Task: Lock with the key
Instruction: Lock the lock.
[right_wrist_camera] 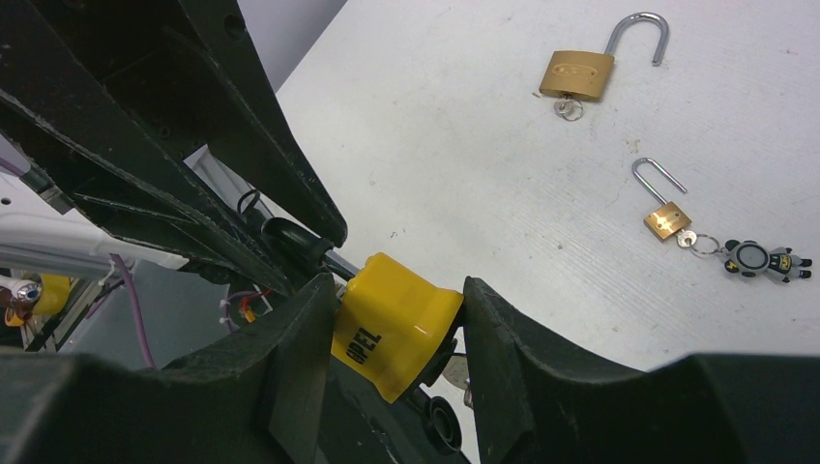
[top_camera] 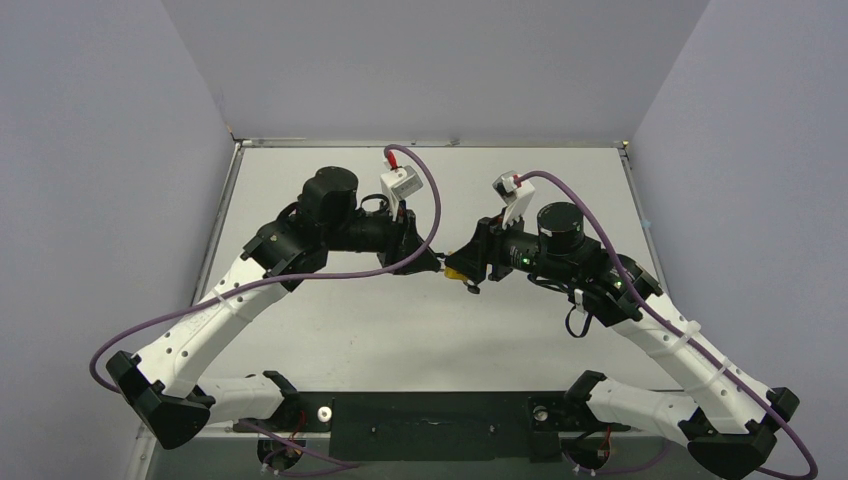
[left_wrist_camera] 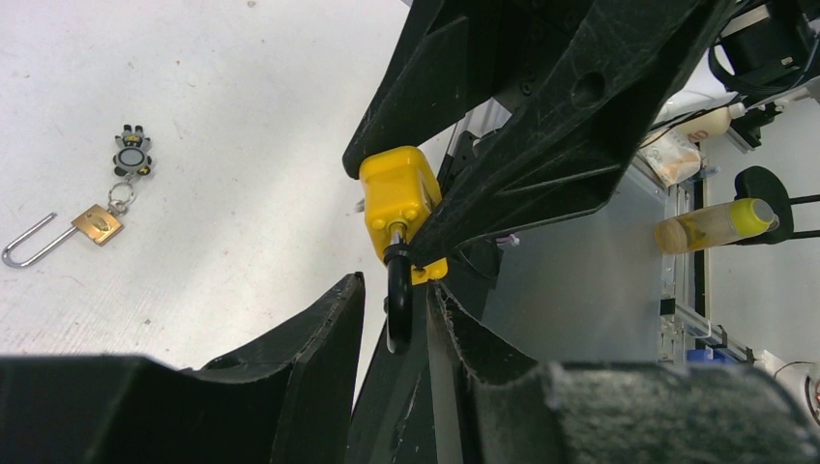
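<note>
Top external view hides most of the yellow padlock [top_camera: 455, 270] between the wrists, above mid-table. The right gripper [right_wrist_camera: 398, 295] clamps its body. The left gripper [left_wrist_camera: 396, 287] sits slightly parted astride the key's black head [left_wrist_camera: 396, 314], which points left. The key [right_wrist_camera: 454, 369] is mostly hidden.

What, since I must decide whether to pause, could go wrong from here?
The yellow padlock is held only between the fingers of the right gripper; it may twist or drop. The left gripper straddles the key's black head closely, so a slight misalignment could knock it sideways.
</note>
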